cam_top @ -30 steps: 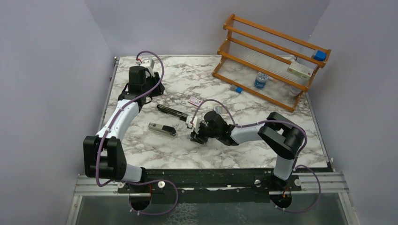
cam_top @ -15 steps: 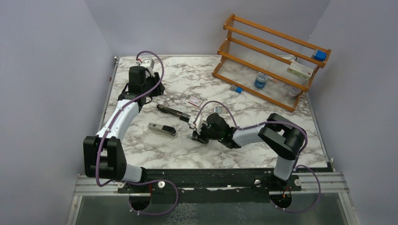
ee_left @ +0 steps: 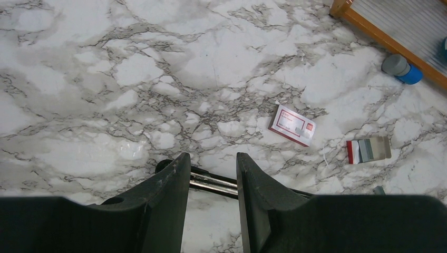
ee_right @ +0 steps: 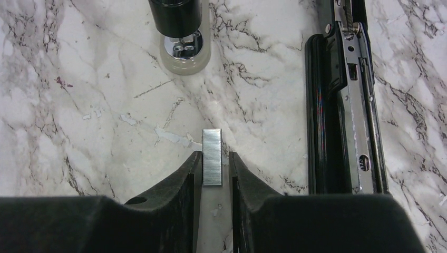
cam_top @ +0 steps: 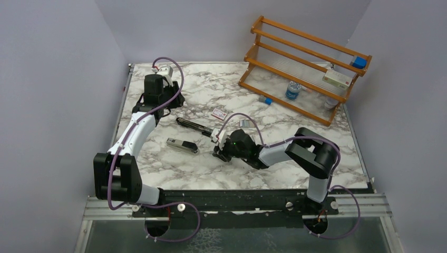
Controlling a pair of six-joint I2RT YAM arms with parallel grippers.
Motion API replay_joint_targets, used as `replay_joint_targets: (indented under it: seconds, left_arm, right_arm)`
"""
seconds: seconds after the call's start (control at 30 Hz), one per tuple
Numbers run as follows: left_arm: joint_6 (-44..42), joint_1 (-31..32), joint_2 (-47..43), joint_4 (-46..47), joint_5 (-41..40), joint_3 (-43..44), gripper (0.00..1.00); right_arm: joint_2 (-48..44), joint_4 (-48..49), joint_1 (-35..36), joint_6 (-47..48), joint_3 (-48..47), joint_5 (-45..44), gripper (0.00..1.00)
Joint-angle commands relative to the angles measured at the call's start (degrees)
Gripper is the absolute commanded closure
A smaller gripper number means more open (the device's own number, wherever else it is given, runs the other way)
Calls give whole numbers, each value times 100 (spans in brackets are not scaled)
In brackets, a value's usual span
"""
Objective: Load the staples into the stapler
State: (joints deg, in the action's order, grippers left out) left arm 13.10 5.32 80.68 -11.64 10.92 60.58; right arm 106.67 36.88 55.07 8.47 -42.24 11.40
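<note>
The short silver-grey strip of staples (ee_right: 212, 150) sits between the right gripper's (ee_right: 213, 158) narrow jaws (pinched or merely flanked, I cannot tell). Just beside it, the slim black stapler (ee_right: 342, 105) lies opened flat on the white marble table (ee_right: 79, 105), silver channel upward. The left gripper (ee_left: 211, 158) hovers with jaws apart, holding nothing.

An orange wooden rack (cam_top: 311, 38) is standing at the marble table's (cam_top: 211, 84) far right corner, holding a small clear bottle (cam_top: 292, 90), a flat white box (cam_top: 337, 79) and a blue cube (cam_top: 359, 62). A blue cap (cam_top: 268, 100) is lying beside it.
</note>
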Motion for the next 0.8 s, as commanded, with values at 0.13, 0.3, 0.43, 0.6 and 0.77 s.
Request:
replay_joint_targets:
  seconds: [0.13,0.3,0.43,0.6,0.77]
  left_arm:
    - [9,-48,-102,147,104,33,59]
    - [9,-49,-88,144,138,38,59]
    - [16,-58,-84,137,139,42,59]
    - [17,-58,-75,138,158,49,59]
    - [8,-66,-80,129,135,51,59]
  right_arm:
    - [188,-555,30,796,376,-75,73]
    - [37,-737,26,852,434,79,71]
    - [49,-716,25,788,480,124,71]
    - [179,-667,25,717,434,132,78]
    - [-40,-645,28,610,427,169,90]
